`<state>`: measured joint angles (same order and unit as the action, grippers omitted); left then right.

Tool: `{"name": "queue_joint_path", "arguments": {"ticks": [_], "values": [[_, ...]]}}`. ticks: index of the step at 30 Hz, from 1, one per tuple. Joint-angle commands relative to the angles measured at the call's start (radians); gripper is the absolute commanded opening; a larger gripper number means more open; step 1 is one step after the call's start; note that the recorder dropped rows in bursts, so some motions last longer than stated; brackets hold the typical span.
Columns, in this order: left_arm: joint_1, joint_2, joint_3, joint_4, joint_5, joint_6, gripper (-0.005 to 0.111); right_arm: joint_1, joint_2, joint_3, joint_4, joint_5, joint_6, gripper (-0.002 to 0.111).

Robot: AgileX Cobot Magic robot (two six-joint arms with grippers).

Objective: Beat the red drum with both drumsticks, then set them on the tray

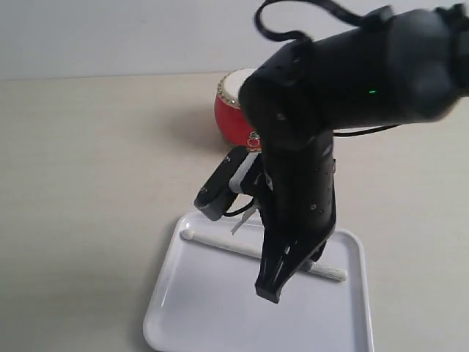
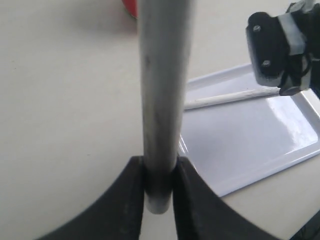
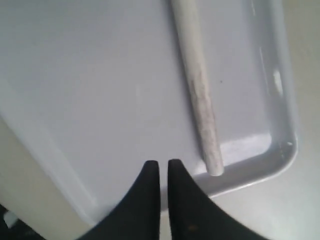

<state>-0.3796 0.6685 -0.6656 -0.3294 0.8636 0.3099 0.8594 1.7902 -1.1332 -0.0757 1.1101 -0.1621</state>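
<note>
While one drumstick (image 1: 220,243) rests on the tray (image 1: 190,308), six o'clock of the red drum (image 1: 231,121), right gripper (image 3: 164,170) sits pressed together, empty; left gripper (image 2: 160,185) pinches the other drumstick (image 2: 162,90), which looks next for the tray.

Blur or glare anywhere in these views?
Exterior: the right arm looms soft and blurred, hiding part of the drum. Left wrist: the held stick is out of focus up close; bright sheen on the tray. Right wrist: right pincer tips soft, glare streaks along the tray rim.

Left gripper (image 2: 159,175) clamps its fingers tight; right gripper (image 3: 163,167) points downward, fingers nearly touching.
</note>
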Motion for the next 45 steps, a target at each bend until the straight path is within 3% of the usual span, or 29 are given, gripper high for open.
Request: {"name": "queue_joint_path", "arguments": {"ticks": [1,6,14,21,25,32,37,45], "values": [[-0.001,-0.004,0.006,-0.009,-0.008,-0.012,0.000,0.002,-0.186,0.140,0.085,-0.201,0.019,0.000],[-0.001,-0.004,0.062,-0.079,-0.045,-0.054,0.000,0.002,-0.343,0.285,0.119,-0.389,0.083,0.000],[-0.001,0.035,0.185,-0.443,-0.186,-0.052,0.000,0.002,-0.502,0.401,0.363,-0.562,0.072,0.000],[-0.001,0.076,0.273,-0.765,-0.217,0.123,0.000,0.002,-0.513,0.410,0.765,-0.650,-0.267,0.000],[-0.001,0.105,0.336,-0.969,-0.218,0.282,0.000,0.002,-0.532,0.410,0.898,-0.711,-0.396,0.000],[-0.001,0.112,0.431,-1.091,-0.215,0.378,0.000,0.002,-0.545,0.410,0.909,-0.696,-0.418,0.000],[-0.001,0.113,0.509,-1.415,-0.280,0.508,0.000,0.002,-0.581,0.410,0.914,-0.719,-0.384,0.000],[-0.001,0.150,0.515,-1.415,-0.269,0.457,0.000,0.002,-0.608,0.410,0.914,-0.727,-0.348,0.000]]}}
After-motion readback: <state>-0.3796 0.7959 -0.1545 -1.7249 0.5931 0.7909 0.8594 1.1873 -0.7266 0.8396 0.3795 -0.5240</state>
